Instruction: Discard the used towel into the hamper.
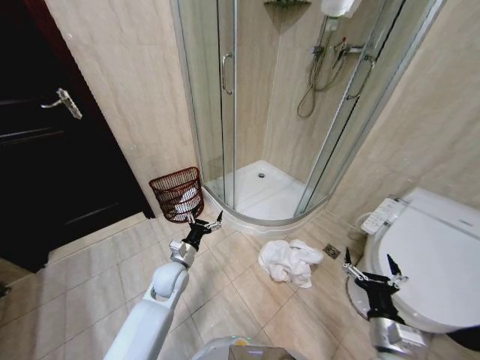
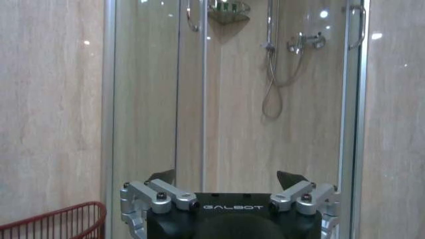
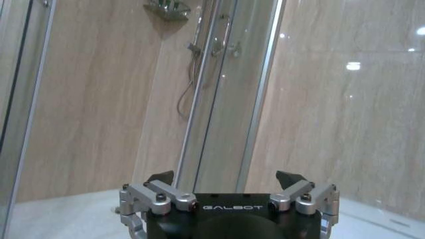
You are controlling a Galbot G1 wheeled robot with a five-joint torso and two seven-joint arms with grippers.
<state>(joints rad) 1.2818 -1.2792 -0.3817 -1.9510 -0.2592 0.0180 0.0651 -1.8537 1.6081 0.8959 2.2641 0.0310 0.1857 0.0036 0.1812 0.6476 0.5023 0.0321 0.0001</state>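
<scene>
A: Left gripper (image 1: 204, 222) — where's it at, holding anything?

B: Nothing in it. Jaws spread wide, arm stretched fwd over the floor tiles, tips just beside the hamper (image 1: 178, 194), on its shower side. "GALBOT" printed in white on the black gripper body, readable in left wrist view (image 2: 226, 180).

A: Right gripper?

B: Right gripper (image 1: 373, 267) also wide open and empty, low down, far side of the towel from the hamper, right up against the toilet (image 1: 431, 259). Same "GALBOT" mark in its wrist view (image 3: 226, 179).

A: Hamper itself?

B: One, reddish-brown open slats, on the floor at the wall corner, touching or nearly touching the shower enclosure (image 1: 247, 112) curb. Something white inside, looks like cloth or a liner, can't tell which. Its red rim shows in left wrist view too (image 2: 56, 224).

A: Towel?

B: One white towel (image 1: 289, 262), crumpled in a heap on the tiles, well apart from the hamper, btwn the two grippers and nearer the right one. Neither touches it. Small floor drain (image 1: 331, 251) just beside it.

A: Other writing?

B: None legible. Dark door (image 1: 45, 142) w/ a lever handle sits on the hamper's other side.
</scene>
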